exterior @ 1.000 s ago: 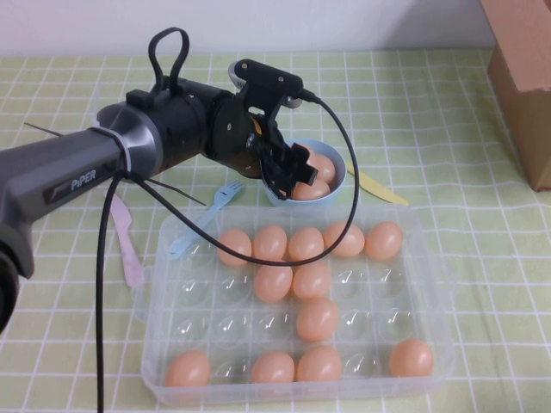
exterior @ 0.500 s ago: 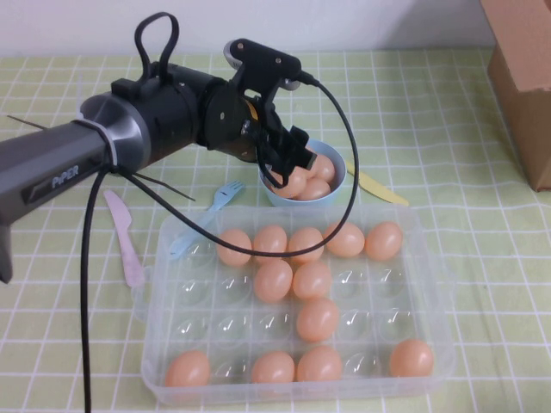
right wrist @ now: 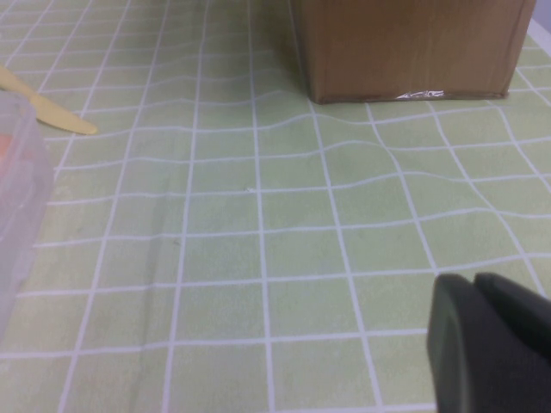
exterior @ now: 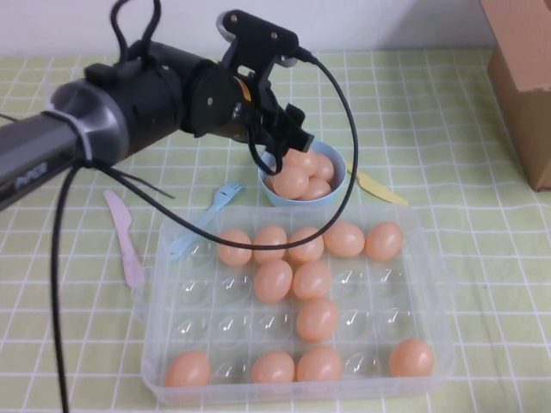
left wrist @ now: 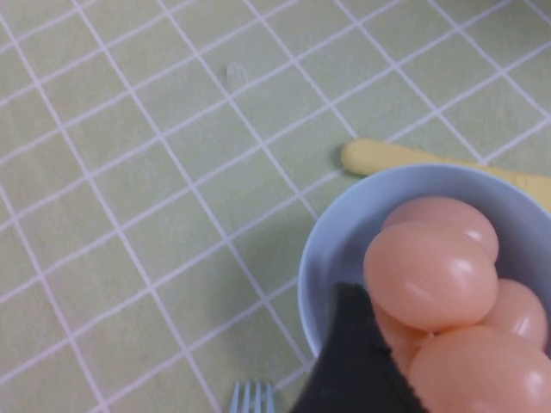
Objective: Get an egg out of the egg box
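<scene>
The clear egg box [exterior: 437, 297] lies on the green checked cloth with several peach-orange eggs in its cups. Behind it a light-blue bowl [exterior: 338, 165] holds a small pile of eggs, and the nearest-left egg [exterior: 290, 181] lies free on top. My left gripper [exterior: 291, 138] hangs open just above the bowl's left rim, holding nothing. In the left wrist view one black finger [left wrist: 353, 361] stands beside the piled eggs [left wrist: 430, 274] in the bowl [left wrist: 340, 237]. My right gripper [right wrist: 492, 340] is shut, low over bare cloth, right of the egg box's edge [right wrist: 17, 198].
A yellow knife [exterior: 379, 187] lies right of the bowl. A blue fork [exterior: 211, 211] lies at the back left corner of the egg box, and a pink knife [exterior: 125, 237] lies left of the box. A cardboard box [exterior: 525, 77] stands at the back right, just beyond my right gripper.
My left gripper has risen up and back from the bowl. The egg it brought stays in the bowl's left side. The right arm has not moved.
</scene>
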You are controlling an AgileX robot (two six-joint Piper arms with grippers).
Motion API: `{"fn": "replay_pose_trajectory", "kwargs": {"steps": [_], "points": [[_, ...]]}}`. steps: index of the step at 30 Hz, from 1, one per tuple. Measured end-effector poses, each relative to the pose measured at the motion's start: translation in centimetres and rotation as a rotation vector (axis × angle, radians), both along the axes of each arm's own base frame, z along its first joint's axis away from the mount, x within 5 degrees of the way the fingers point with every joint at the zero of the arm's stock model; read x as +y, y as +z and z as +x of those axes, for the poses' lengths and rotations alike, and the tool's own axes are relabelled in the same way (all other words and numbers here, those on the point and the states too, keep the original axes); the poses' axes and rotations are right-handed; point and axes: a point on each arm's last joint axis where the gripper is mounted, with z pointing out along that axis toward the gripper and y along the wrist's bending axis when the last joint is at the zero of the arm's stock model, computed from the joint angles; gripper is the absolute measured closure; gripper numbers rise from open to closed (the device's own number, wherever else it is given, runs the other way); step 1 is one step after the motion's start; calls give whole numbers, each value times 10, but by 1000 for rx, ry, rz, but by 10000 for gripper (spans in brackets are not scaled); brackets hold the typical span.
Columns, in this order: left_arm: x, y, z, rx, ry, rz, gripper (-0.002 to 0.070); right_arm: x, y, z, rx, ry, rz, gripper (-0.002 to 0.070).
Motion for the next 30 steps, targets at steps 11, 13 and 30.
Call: {"fn": "replay_pose_trajectory", "kwargs": {"steps": [11, 13, 30], "points": [[51, 12, -76, -192, -30, -82, 660, 0, 0, 0, 0, 0, 0, 694], [68, 14, -94, -244, -20, -110, 671, 0, 0, 0, 0, 0, 0, 694], [176, -39, -225, -294, 148, -138, 677, 0, 0, 0, 0, 0, 0, 694]]}}
